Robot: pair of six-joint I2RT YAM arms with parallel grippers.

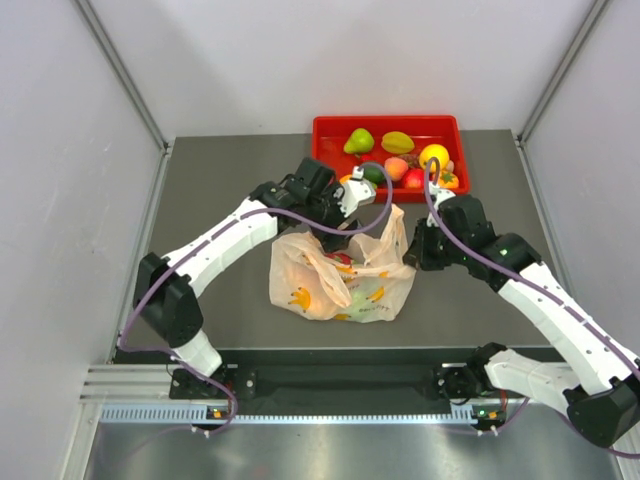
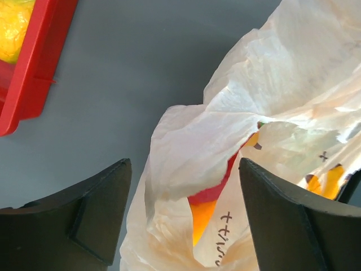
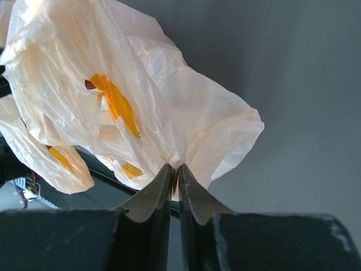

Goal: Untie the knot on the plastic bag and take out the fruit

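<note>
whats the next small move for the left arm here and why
Probably close the open left gripper on the rim of the plastic bag, to hold the mouth open and get at the fruit showing red and orange inside. The right gripper is shut on a fold of the bag, which should steady it.

Pale peach plastic bag (image 1: 340, 280) with yellow prints; red tray (image 1: 385, 121); dark grey table (image 1: 215, 165).

We see the plastic bag (image 1: 342, 275) at mid-worktop (image 1: 230, 300); behind it, at the far edge, the tray (image 1: 385, 121) with fruit (image 1: 398, 142) in it; the left gripper (image 2: 183, 209) over the bag's far left side; the right gripper (image 3: 175, 172) at its right edge.
</note>
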